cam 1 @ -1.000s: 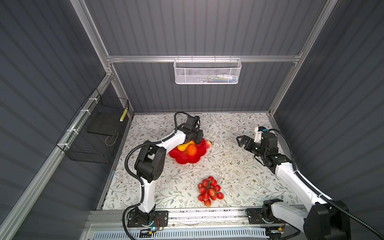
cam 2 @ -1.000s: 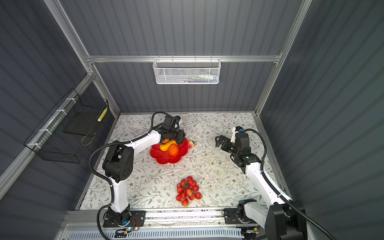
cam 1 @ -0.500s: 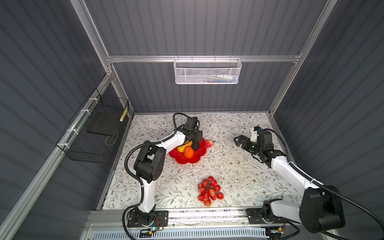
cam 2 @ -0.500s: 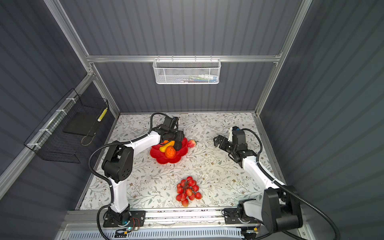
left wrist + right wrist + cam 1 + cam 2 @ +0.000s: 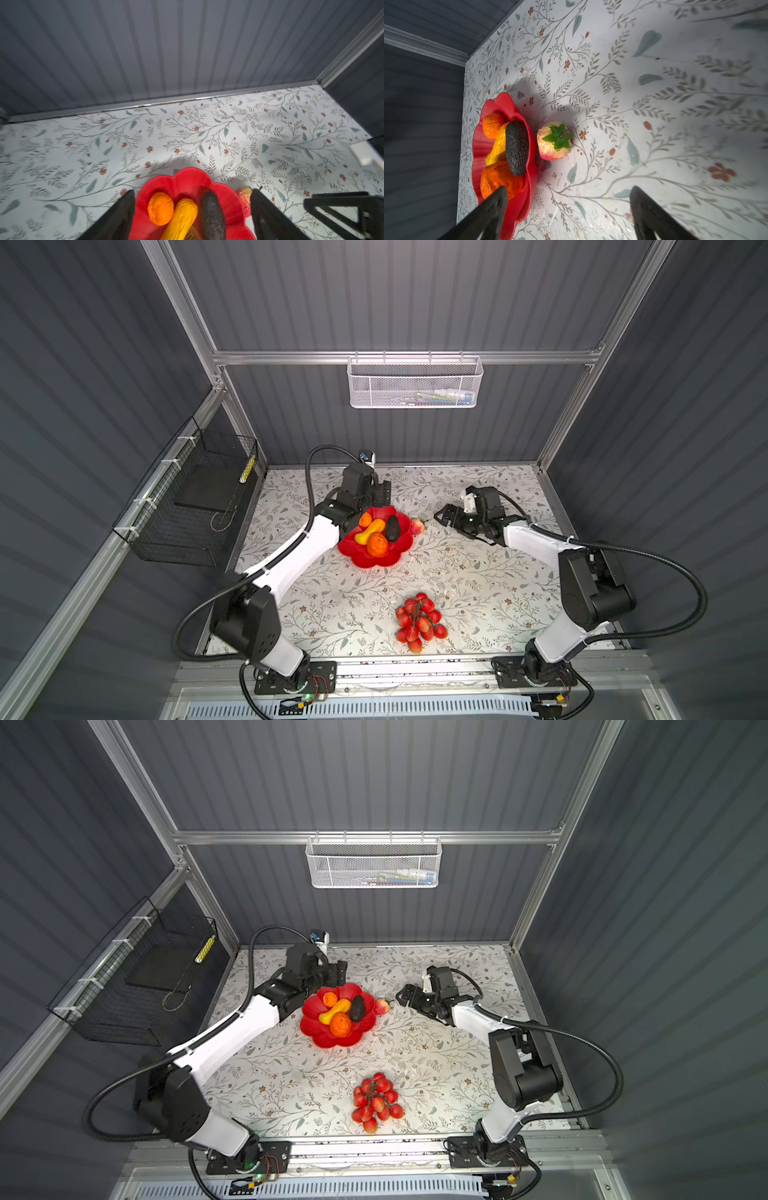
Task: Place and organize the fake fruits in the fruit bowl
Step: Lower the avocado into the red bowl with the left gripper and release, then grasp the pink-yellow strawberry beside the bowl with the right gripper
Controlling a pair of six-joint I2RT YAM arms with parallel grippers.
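Since the strawberry (image 5: 553,141) lies just outside the fruit bowl (image 5: 500,101), the right tool (image 5: 569,191) faces it spread, empty, like the left tool (image 5: 192,192).

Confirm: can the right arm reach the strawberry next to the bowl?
Probably yes: right tool is open and faces the strawberry across bare table; only the fruit bowl rim beside it could crowd one finger.

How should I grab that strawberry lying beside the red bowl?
Pinch the strawberry across its plump body, probably from above with the right end effector, fingers straddling it along the rim of the fruit bowl; that side leaves hardly any gap.
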